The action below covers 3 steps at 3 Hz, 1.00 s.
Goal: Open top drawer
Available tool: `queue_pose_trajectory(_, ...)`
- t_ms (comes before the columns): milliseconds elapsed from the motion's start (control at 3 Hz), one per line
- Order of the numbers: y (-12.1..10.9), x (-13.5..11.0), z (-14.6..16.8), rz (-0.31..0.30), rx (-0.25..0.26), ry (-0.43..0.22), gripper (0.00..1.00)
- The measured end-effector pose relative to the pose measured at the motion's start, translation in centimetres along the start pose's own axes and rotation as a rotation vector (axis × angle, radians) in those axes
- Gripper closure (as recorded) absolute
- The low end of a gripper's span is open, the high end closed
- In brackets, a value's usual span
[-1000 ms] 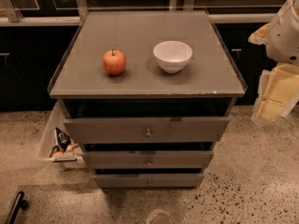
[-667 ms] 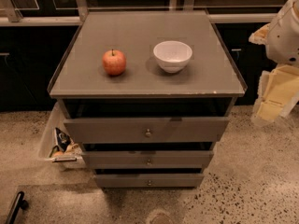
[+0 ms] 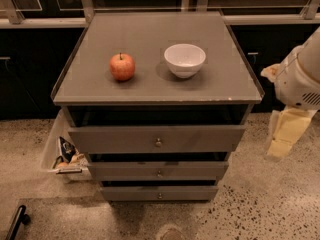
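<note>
The top drawer [image 3: 120, 139] is the widest grey front of three, with a small brass knob [image 3: 158, 142] at its centre. It stands pulled out a little from under the grey cabinet top [image 3: 235, 84], with a dark gap showing behind its front. Two narrower drawers [image 3: 125, 170] sit below it, each stepped further back. My gripper [image 3: 286, 133] hangs pale yellow below the white arm [image 3: 300, 79] at the right edge. It is to the right of the cabinet and apart from the drawer and its knob.
A red apple [image 3: 122, 66] and a white bowl [image 3: 185, 59] stand on the cabinet top. A bin with wrappers [image 3: 64, 156] sits on the speckled floor left of the drawers. A black bar [image 3: 17, 220] lies at the bottom left. Dark cabinets line the back.
</note>
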<state>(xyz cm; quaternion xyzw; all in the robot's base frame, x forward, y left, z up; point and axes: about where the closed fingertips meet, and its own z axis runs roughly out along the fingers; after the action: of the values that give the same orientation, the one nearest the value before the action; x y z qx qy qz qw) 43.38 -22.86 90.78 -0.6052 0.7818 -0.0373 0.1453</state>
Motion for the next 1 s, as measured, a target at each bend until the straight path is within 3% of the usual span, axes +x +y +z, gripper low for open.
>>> queue_pose_trajectory(333,1.5,0.4,3.1,-0.075,0.016,-0.004,0.00)
queue_pose_trajectory(1000,3.6,0.3,8.1,-0.283,0.012,-0.131,0.00)
